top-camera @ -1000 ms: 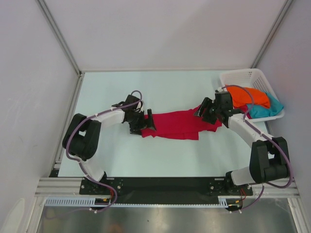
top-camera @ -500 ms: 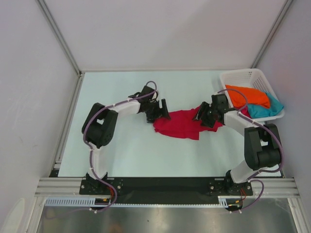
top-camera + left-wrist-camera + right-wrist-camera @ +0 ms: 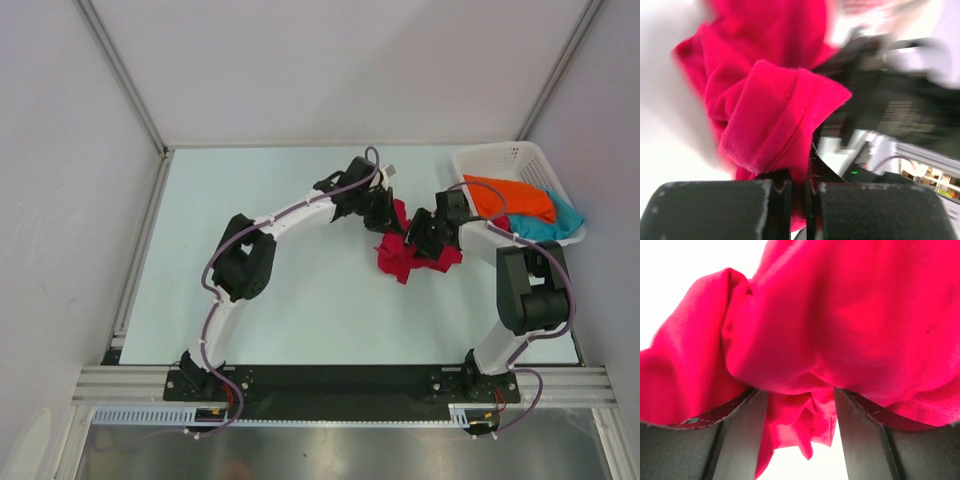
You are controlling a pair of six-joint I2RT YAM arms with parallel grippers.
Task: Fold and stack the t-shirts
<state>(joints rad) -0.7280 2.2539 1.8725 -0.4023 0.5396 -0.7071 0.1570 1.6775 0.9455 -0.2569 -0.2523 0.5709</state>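
The crimson red t-shirt [image 3: 401,256] is bunched in a heap right of the table's middle. My left gripper [image 3: 386,214] reaches across to its upper left edge. In the left wrist view the left gripper [image 3: 797,184] is shut on a fold of the red t-shirt [image 3: 775,115]. My right gripper [image 3: 428,238] sits on the heap's right side. Its fingers [image 3: 740,435] stand wide apart in the right wrist view, and the red t-shirt [image 3: 840,315] drapes over them and hangs loose between. The orange t-shirt [image 3: 510,197] and the teal t-shirt [image 3: 547,229] lie in the basket.
A white lattice basket [image 3: 500,157] stands at the back right corner, close behind the right arm. Grey walls and metal posts enclose the pale table [image 3: 250,200]. The two grippers are very close together over the red cloth.
My left gripper has shut on the red t-shirt's left edge and carried it right, toward the right gripper. The spread cloth has bunched up. The right gripper has barely moved.
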